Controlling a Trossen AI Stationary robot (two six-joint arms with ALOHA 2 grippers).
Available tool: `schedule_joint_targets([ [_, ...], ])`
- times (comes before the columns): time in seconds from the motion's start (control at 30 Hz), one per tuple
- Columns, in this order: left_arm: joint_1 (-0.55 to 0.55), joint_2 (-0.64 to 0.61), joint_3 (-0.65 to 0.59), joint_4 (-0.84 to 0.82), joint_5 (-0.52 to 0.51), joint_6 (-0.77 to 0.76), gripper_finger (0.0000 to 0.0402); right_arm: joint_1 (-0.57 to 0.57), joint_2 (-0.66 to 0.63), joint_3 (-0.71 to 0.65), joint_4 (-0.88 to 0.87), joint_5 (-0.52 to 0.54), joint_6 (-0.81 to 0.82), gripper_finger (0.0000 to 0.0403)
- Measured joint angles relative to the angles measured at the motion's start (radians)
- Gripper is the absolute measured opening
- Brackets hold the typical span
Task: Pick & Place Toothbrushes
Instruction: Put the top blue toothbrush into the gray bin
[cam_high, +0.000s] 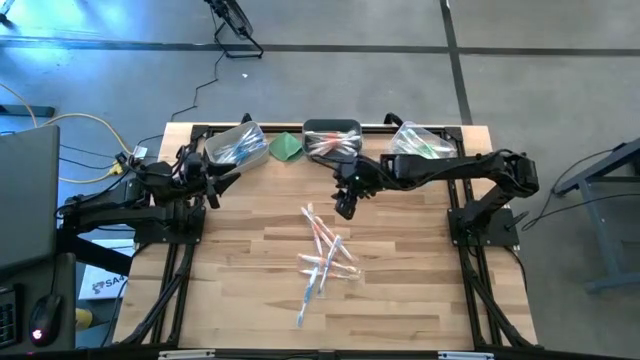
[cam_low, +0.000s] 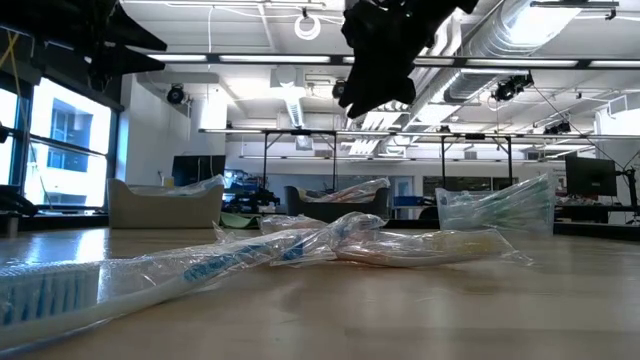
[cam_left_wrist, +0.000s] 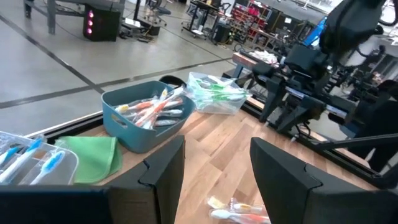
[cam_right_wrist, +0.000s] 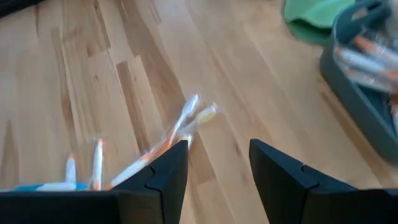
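Several wrapped toothbrushes (cam_high: 322, 258) lie in a loose pile on the wooden table's middle; they also show in the low view (cam_low: 300, 250) and in the right wrist view (cam_right_wrist: 168, 140). Three bins stand along the far edge: one with blue brushes (cam_high: 238, 146), a dark one with orange brushes (cam_high: 332, 139), one with green brushes (cam_high: 418, 141). My right gripper (cam_high: 345, 208) hangs open and empty above the table, between the dark bin and the pile. My left gripper (cam_high: 218, 183) is open and empty near the table's far left, beside the blue-brush bin.
A folded green cloth (cam_high: 287, 147) lies between the left bin and the dark bin. Bare wood lies around the pile, toward the near edge and both sides. Both arm bases stand at the table's left and right edges.
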Motion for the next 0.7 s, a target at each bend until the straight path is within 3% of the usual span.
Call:
schedule_joint_targets([
  [0.27,0.0,0.0,0.0,0.0,0.047,-0.001,0.0179,0.003,0.0,0.0,0.086,-0.013,-0.004,0.0164],
  [0.47,0.0,0.0,0.0,0.0,0.229,0.019,0.0179,0.0,0.0,0.0,0.142,-0.114,0.052,0.0164],
  [0.7,0.0,0.002,0.0,0.001,0.232,0.053,0.0179,0.026,0.007,0.0,0.13,-0.15,0.07,0.0164],
])
